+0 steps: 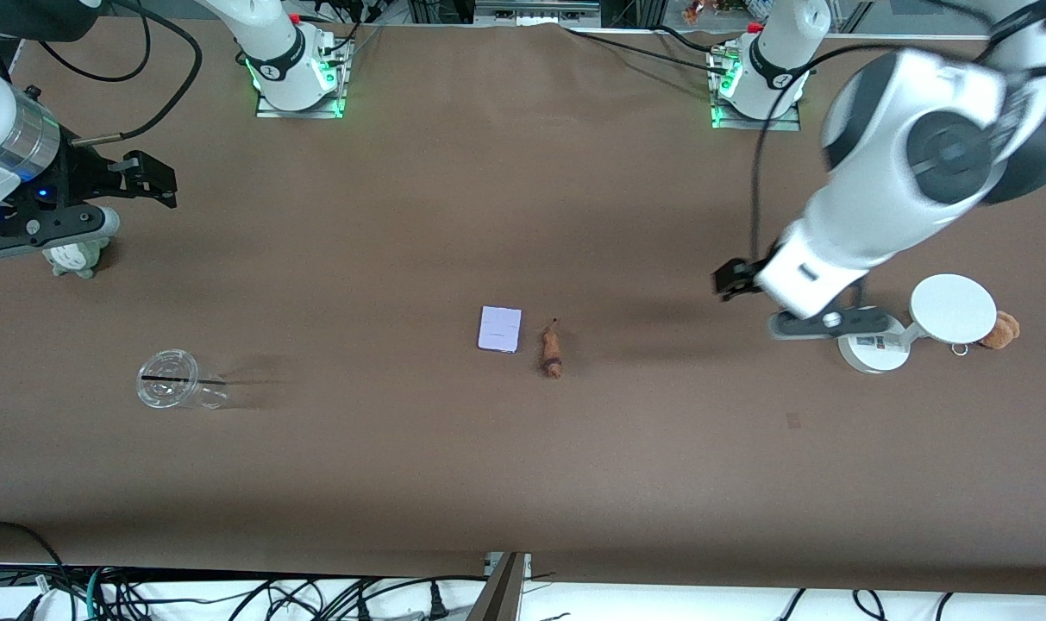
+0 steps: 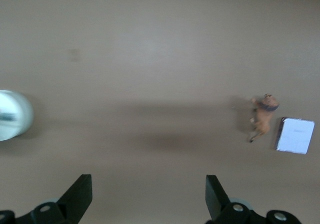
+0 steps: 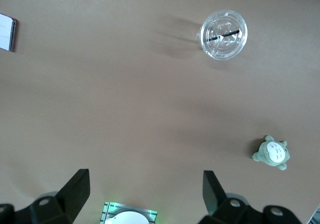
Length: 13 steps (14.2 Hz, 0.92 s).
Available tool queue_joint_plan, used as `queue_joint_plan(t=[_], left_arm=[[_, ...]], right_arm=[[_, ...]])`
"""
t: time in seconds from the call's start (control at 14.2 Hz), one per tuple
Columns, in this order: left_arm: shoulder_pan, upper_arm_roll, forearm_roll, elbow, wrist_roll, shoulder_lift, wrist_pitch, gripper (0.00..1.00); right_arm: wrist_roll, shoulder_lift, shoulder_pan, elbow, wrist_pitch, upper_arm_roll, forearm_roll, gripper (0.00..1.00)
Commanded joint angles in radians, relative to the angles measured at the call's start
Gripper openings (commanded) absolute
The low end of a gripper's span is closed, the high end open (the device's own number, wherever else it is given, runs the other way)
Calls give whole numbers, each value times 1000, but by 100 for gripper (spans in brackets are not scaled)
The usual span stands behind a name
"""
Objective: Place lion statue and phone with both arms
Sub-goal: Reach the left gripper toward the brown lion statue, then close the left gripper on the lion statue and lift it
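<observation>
The phone (image 1: pixel 499 329) lay flat mid-worktop, the lion statue (image 1: pixel 552 352) just beside it. The left tool (image 2: pixel 148 196) and the right tool (image 3: pixel 146 194) both hung wide open, holding nothing.

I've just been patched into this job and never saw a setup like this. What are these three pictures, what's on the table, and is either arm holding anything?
Two robot arms stand at a brown table, each ending in a two-finger gripper. The big picture comes from a high camera facing the arms. The other two come from cameras on the arms' wrists, looking down past the fingers.

Mid-table lie the phone, a pale flat slab, and right beside it the lion statue, a small orange-brown figurine. Toward the right arm's end are a clear plastic cup and a grey-green plush. Toward the left arm's end are a white stand and a tan plush.

The left gripper hangs open over bare table near the stand. The right gripper hangs open near the grey-green plush. Neither holds anything.
</observation>
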Motion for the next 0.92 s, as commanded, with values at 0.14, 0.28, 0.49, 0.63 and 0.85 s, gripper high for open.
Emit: queue_joint_plan(t=[0.14, 0.28, 0.49, 0.63, 0.85], left_arm=[[-123, 11, -7, 166, -157, 244, 95, 100], [-186, 14, -4, 170, -219, 312, 216, 100], [-262, 22, 5, 170, -348, 398, 338, 100], [-292, 25, 7, 170, -369, 453, 420, 100], [-309, 40, 8, 170, -371, 497, 493, 100]], right_arm=[[10, -6, 2, -3, 5, 2, -2, 100], [10, -6, 2, -3, 5, 2, -2, 100], [10, -6, 2, -3, 5, 2, -2, 100], [10, -6, 1, -3, 5, 1, -2, 100], [10, -6, 2, -3, 7, 2, -2, 100]])
